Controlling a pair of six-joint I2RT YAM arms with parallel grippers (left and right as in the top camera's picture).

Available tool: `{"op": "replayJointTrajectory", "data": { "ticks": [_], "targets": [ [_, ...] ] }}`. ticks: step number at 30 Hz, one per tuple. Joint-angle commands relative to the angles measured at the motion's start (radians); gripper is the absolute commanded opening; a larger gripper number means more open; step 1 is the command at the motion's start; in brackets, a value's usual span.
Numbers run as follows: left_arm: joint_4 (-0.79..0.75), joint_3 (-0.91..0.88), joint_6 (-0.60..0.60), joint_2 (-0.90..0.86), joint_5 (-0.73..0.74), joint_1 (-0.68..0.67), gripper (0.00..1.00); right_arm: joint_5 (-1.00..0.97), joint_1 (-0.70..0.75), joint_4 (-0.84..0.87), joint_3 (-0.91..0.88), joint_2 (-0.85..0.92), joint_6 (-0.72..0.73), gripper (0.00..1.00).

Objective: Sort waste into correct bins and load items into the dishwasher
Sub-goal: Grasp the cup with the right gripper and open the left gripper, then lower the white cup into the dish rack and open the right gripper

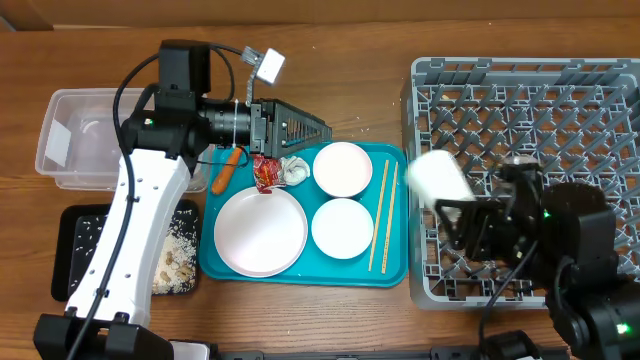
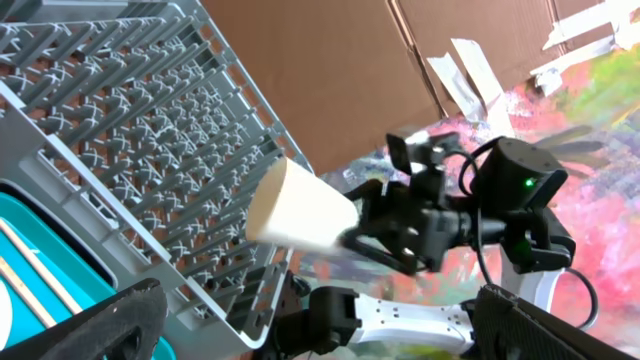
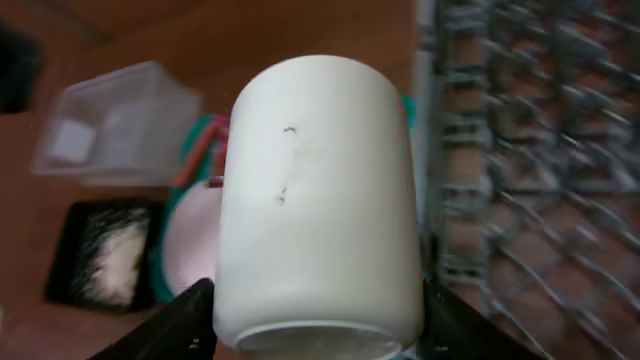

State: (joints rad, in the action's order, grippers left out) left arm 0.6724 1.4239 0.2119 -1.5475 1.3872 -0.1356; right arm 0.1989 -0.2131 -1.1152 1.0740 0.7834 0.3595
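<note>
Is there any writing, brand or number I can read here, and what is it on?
No text is readable in any view.
Red wrapper: print, if any, too small and crumpled to read.
White tag near the top edge: looks blank.
White patch in the clear tub: too small to tell.
White cup: only small dark specks, no letters.

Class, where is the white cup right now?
In the overhead view, the white cup is in the right hand, over the grey dish rack's left edge.
</note>
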Motion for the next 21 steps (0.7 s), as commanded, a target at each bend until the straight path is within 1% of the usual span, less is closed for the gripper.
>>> {"op": "replayJointTrajectory", "data": {
  "ticks": [1,3,7,12,14,18,21],
  "targets": [
    [0.0,0.012,0.021,0.01,0.019,-0.002,1.0,-0.31,0.032,-0.061,0.05,-0.008,0.148,0.57],
    [0.0,0.012,0.021,0.01,0.019,-0.002,1.0,-0.354,0.066,-0.091,0.05,-0.008,0.19,0.57],
    [0.01,0.012,0.021,0.01,0.019,-0.002,1.0,-0.377,0.158,-0.113,0.05,0.007,0.195,0.57],
    [0.047,0.012,0.019,0.01,0.019,-0.003,1.0,-0.341,0.312,-0.205,0.05,0.073,0.197,0.57],
    [0.063,0.012,-0.003,0.01,0.018,-0.003,1.0,-0.297,0.354,-0.236,0.05,0.107,0.173,0.57],
    [0.064,0.012,-0.01,0.01,-0.004,-0.003,1.0,-0.157,0.407,-0.295,0.05,0.207,0.066,0.59],
    [0.069,0.012,-0.01,0.01,-0.034,-0.003,1.0,-0.144,0.409,-0.342,0.05,0.292,0.04,0.59]
  ]
}}
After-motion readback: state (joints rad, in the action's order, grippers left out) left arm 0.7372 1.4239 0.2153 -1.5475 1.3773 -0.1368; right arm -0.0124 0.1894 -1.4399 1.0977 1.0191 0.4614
